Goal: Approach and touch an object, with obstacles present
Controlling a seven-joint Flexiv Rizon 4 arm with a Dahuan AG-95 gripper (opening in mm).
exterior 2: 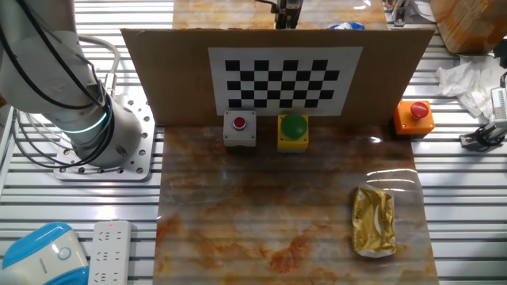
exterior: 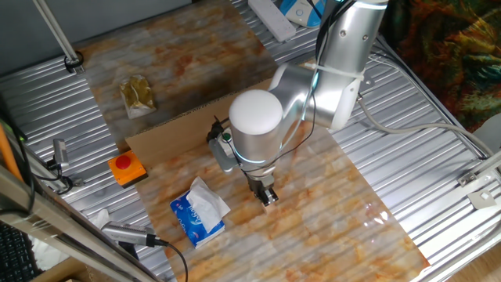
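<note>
Just left of gripper (exterior: 268,196): tissue pack (exterior: 199,211), apart; finger opening cannot tell.

Upright cardboard panel (exterior 2: 158,71) bearing checkerboard (exterior 2: 283,77), red button (exterior 2: 239,129) beside green button (exterior 2: 294,131) at its foot, gold packet (exterior 2: 374,221) near front
</note>
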